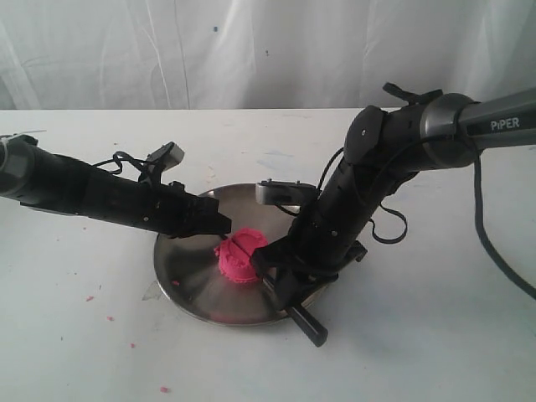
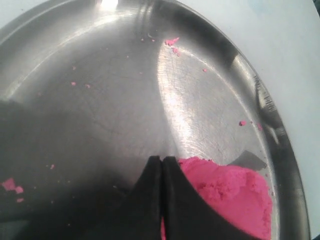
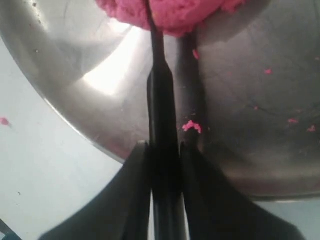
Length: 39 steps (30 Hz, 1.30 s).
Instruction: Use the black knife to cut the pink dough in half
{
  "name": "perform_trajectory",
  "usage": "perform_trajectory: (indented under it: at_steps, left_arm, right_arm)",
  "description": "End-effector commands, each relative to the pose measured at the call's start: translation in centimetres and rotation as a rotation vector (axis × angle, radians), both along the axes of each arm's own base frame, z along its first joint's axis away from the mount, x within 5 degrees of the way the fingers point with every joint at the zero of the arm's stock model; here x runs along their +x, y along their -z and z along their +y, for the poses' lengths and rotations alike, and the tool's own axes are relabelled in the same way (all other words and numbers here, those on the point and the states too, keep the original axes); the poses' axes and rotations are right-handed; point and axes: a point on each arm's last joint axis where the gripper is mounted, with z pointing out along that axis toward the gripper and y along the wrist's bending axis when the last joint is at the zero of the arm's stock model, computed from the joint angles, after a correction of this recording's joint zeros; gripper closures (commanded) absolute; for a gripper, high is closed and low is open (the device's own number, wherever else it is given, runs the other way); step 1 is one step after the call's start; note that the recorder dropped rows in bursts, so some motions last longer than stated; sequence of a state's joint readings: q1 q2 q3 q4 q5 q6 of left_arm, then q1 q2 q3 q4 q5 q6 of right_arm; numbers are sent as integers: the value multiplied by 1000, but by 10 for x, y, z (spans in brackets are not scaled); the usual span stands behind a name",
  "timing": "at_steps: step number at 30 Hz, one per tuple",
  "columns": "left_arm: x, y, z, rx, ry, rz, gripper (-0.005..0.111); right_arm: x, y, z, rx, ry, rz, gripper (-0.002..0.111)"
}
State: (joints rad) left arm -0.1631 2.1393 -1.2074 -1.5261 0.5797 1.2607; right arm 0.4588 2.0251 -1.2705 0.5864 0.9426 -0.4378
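The pink dough (image 1: 240,255) lies near the middle of the steel plate (image 1: 188,285), with a dark slit across its top. My right gripper (image 1: 280,266) is shut on the black knife (image 3: 161,100); the blade runs from the fingers into the dough (image 3: 170,12), and the handle end (image 1: 308,325) sticks out past the plate's near rim. My left gripper (image 1: 224,224) is shut with nothing in it, resting low over the plate at the dough's far left side. In the left wrist view its closed fingertips (image 2: 156,167) sit right beside the dough (image 2: 235,195).
Tiny pink crumbs (image 2: 172,41) dot the plate (image 2: 125,100) and the white table (image 1: 165,389) left of the plate. A white curtain hangs behind the table. The right arm's cable (image 1: 494,243) loops at the right.
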Motion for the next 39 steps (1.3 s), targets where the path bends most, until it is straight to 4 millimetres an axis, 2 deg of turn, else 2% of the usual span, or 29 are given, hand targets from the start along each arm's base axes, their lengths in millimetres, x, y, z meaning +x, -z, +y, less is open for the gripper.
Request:
perform_trajectory:
  at_steps: [1,8,20,33,39]
  left_arm:
    - [-3,6,-2,-6,18,26,107]
    - [-4,6,-2,-5,20,26,107]
    - [-2,7,0,1,-7,26,107]
    - [-1,6,0,-6,-19,25,107]
    - [8,-8,-5,-46,22,-20,107]
  right_arm:
    - [4,-1,0,-12,-5,-1,108]
    - [7,-21,3,13,-4,-32,108]
    - [-6,-6,-6,-47,-10,41,108]
    - [-11,-6,-11,-99,-35,81,108]
    - [-13,-16,-12,-98,-43,74,108]
